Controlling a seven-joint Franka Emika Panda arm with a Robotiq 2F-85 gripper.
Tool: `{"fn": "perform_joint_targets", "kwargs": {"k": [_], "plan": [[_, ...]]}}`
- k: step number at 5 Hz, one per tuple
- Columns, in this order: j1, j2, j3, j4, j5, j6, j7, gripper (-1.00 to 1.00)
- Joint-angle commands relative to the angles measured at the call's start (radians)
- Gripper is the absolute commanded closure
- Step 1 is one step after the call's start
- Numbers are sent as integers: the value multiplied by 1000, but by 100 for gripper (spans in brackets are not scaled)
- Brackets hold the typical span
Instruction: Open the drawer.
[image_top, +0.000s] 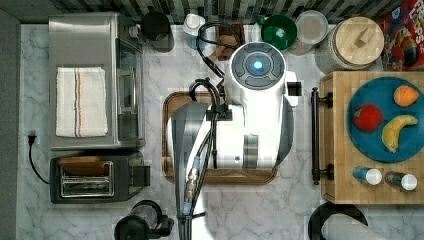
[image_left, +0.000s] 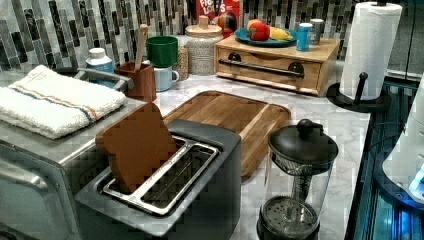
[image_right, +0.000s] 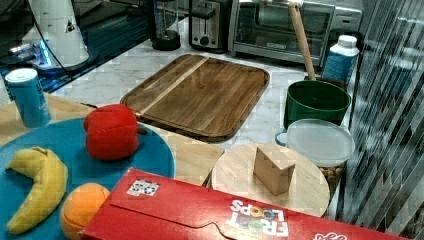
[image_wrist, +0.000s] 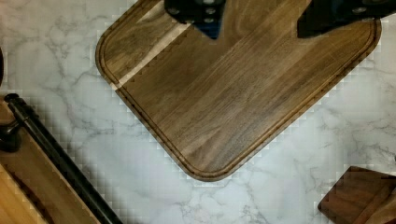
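Nothing is done yet: the arm (image_top: 255, 115) hangs over the brown tray (image_top: 170, 145), the drawer (image_left: 270, 67) sits flush in its pale box at the top view's right (handle (image_top: 315, 135) untouched), and the gripper (image_wrist: 261, 21) is spread, empty.
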Motion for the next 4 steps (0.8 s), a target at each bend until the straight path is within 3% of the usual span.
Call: {"fn": "perform_joint_targets", "kwargs": {"k": [1, 4], "plan": [[-2, 6, 2, -1, -1, 1, -12, -100], [-65, -44, -33, -99, 10, 40, -355, -100]]}}
